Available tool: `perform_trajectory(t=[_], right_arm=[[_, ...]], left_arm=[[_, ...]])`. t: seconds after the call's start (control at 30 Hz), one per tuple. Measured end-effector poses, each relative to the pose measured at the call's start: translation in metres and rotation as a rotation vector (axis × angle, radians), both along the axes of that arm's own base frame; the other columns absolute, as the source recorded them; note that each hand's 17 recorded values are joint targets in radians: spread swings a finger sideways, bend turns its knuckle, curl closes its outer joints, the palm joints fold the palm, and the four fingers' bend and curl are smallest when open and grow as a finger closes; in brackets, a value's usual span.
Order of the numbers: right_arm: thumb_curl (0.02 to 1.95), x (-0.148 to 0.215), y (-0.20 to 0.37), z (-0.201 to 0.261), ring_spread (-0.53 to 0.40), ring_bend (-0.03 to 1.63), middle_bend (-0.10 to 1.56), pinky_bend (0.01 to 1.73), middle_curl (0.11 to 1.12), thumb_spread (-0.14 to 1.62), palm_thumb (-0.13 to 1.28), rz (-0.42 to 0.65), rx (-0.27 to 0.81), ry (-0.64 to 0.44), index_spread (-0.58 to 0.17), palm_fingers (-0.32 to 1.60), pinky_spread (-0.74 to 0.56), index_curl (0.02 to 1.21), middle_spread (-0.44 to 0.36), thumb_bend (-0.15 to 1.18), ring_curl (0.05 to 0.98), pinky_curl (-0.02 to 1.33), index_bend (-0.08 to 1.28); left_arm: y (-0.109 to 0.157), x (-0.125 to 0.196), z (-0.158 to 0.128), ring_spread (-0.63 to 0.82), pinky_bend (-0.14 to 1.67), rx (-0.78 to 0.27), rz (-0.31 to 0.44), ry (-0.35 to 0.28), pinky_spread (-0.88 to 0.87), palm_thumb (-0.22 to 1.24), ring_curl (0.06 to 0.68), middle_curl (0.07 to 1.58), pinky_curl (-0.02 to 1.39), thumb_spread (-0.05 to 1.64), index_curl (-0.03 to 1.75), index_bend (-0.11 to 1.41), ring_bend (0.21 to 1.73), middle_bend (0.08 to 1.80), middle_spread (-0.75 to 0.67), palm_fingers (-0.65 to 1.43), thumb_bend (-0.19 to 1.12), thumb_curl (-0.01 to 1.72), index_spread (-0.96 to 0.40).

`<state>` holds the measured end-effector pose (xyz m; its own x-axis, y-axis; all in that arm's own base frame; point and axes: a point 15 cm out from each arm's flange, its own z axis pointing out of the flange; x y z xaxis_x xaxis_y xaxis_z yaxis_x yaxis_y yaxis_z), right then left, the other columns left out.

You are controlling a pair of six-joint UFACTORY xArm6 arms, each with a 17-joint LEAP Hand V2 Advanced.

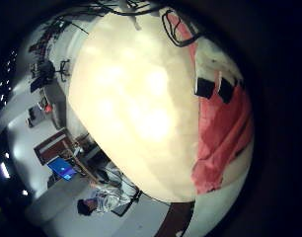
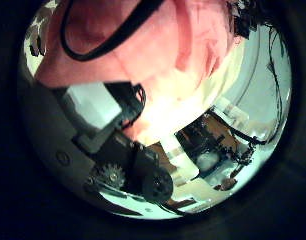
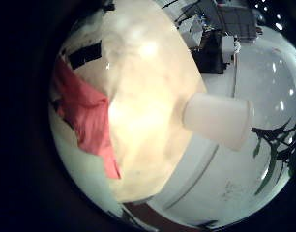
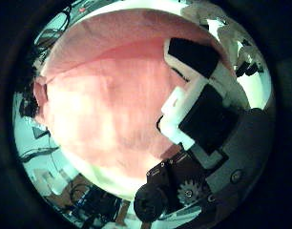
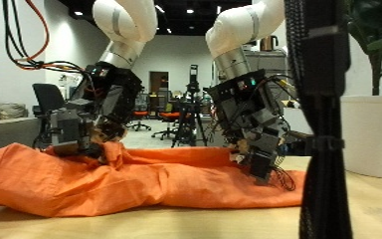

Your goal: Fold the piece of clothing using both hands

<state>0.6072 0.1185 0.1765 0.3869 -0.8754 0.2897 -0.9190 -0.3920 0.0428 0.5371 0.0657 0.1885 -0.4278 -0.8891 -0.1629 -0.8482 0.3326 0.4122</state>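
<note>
Clothing here is one crumpled orange fabric garment [image 5: 138,179], spread in a long low heap across the pale wooden bench [image 5: 244,221]. Left hand [image 5: 92,124], black and white, is lowered onto the garment's raised part, its fingers [image 5: 111,151] curled down into a bunched fold and apparently gripping the cloth; its thumb side palm view shows cloth [image 2: 143,45] filling the space close above the palm, with that hand's own black and white finger parts [image 2: 108,105] just under it. Right hand [image 5: 258,124] hangs over the other end of the garment, fingers [image 5: 264,164] bent downward with the tips at the cloth's edge, though whether they pinch it cannot be told from the outside view. Its thumb side palm view is nearly filled by cloth [image 4: 98,105], so the palm is close to the fabric, and a black-tipped finger [image 4: 189,57] lies against it. Little finger side views show the garment [image 1: 225,138] [image 3: 85,111] lying on the bare bench [image 1: 131,99] [image 3: 148,87]. Beside the bench's far end stands a white cylindrical plant pot [image 5: 371,134] [image 3: 218,121], well apart from the cloth.
</note>
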Motion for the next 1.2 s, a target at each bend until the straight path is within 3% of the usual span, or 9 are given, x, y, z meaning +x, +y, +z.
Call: perform_trajectory(t=[0.03, 0.1, 0.2, 0.27, 0.43, 0.6, 0.9, 1.03, 1.2], right_arm=[[0.50, 0.002, 0.001, 0.002, -0.295, 1.19, 0.89, 1.08, 0.82, 1.33, 0.70, -0.003, 0.013, -0.010, -0.436, 0.71, -0.57, 0.83, -0.274, -0.01, 0.564, 0.49, 0.29], [0.47, 0.009, 0.004, 0.007, -0.299, 1.18, 0.84, 1.05, 0.80, 1.35, 0.70, -0.005, 0.039, -0.039, -0.442, 0.61, -0.57, 0.82, -0.274, -0.01, 0.563, 0.48, 0.26], [0.43, 0.016, 0.008, 0.022, -0.279, 1.08, 0.76, 0.96, 0.77, 1.38, 0.70, -0.009, 0.072, -0.078, -0.433, 0.36, -0.47, 0.79, -0.258, -0.01, 0.534, 0.46, 0.24], [0.41, 0.017, 0.004, 0.026, -0.230, 0.98, 0.63, 0.89, 0.71, 1.39, 0.69, -0.016, 0.075, -0.086, -0.412, 0.14, -0.31, 0.76, -0.214, -0.01, 0.506, 0.44, 0.26], [0.37, 0.026, -0.013, 0.065, -0.099, 0.81, 0.46, 0.86, 0.61, 1.41, 0.65, -0.058, 0.118, -0.153, -0.369, 0.03, 0.03, 0.67, -0.117, -0.01, 0.416, 0.39, 0.23], [0.32, 0.031, -0.039, 0.122, 0.043, 0.67, 0.36, 0.80, 0.52, 1.45, 0.63, -0.098, 0.156, -0.243, -0.338, 0.05, 0.27, 0.59, -0.048, -0.01, 0.342, 0.33, 0.24], [0.27, 0.007, -0.073, 0.230, 0.094, 0.57, 0.31, 0.68, 0.45, 1.47, 0.59, -0.119, 0.171, -0.379, -0.339, 0.16, 0.38, 0.50, -0.041, -0.01, 0.288, 0.27, 0.20], [0.25, -0.021, -0.088, 0.237, 0.090, 0.55, 0.30, 0.62, 0.43, 1.46, 0.56, -0.125, 0.143, -0.308, -0.347, 0.17, 0.39, 0.48, -0.042, -0.02, 0.275, 0.25, 0.19], [0.23, -0.059, -0.105, 0.224, 0.080, 0.51, 0.28, 0.56, 0.42, 1.45, 0.51, -0.107, 0.099, -0.153, -0.355, 0.13, 0.37, 0.44, -0.051, -0.01, 0.264, 0.23, 0.17]], left_arm=[[0.002, 0.003, 0.001, -0.53, 1.00, -0.003, 0.007, -0.017, -0.70, 0.65, 0.523, 0.69, 0.56, 1.13, 0.77, 0.06, 1.02, 0.84, -0.52, 0.50, -0.03, 0.26, -0.44], [0.004, 0.010, 0.010, -0.50, 1.03, -0.007, 0.011, -0.058, -0.67, 0.60, 0.536, 0.67, 0.58, 1.09, 0.72, 0.07, 1.06, 0.74, -0.47, 0.33, -0.04, 0.25, -0.36], [0.006, 0.010, 0.021, -0.40, 1.02, -0.017, 0.019, -0.076, -0.58, 0.51, 0.552, 0.63, 0.60, 1.04, 0.65, 0.13, 1.07, 0.55, -0.31, 0.10, -0.05, 0.25, -0.25], [0.006, 0.010, 0.028, -0.29, 0.92, -0.033, 0.027, -0.090, -0.46, 0.45, 0.529, 0.57, 0.57, 1.01, 0.61, 0.16, 1.02, 0.42, -0.17, -0.07, -0.06, 0.25, -0.20], [-0.003, 0.019, 0.056, 0.07, 0.64, -0.138, 0.064, -0.182, -0.06, 0.37, 0.422, 0.46, 0.48, 0.96, 0.52, 0.16, 0.74, 0.25, 0.12, -0.24, -0.04, 0.26, -0.14], [-0.004, 0.024, 0.094, 0.38, 0.48, -0.226, 0.100, -0.289, 0.33, 0.31, 0.322, 0.37, 0.38, 0.94, 0.42, 0.12, 0.55, 0.15, 0.35, -0.21, -0.04, 0.27, -0.11], [-0.015, 0.001, 0.156, 0.53, 0.39, -0.292, 0.084, -0.382, 0.50, 0.27, 0.267, 0.27, 0.32, 0.92, 0.30, 0.12, 0.44, 0.14, 0.43, -0.16, -0.03, 0.29, -0.08], [-0.026, -0.021, 0.164, 0.55, 0.38, -0.324, 0.077, -0.383, 0.52, 0.27, 0.259, 0.25, 0.31, 0.91, 0.28, 0.12, 0.42, 0.15, 0.43, -0.14, -0.03, 0.29, -0.08], [-0.046, -0.047, 0.149, 0.56, 0.36, -0.333, 0.065, -0.326, 0.53, 0.26, 0.254, 0.23, 0.31, 0.91, 0.26, 0.13, 0.40, 0.16, 0.43, -0.13, -0.03, 0.29, -0.07]])
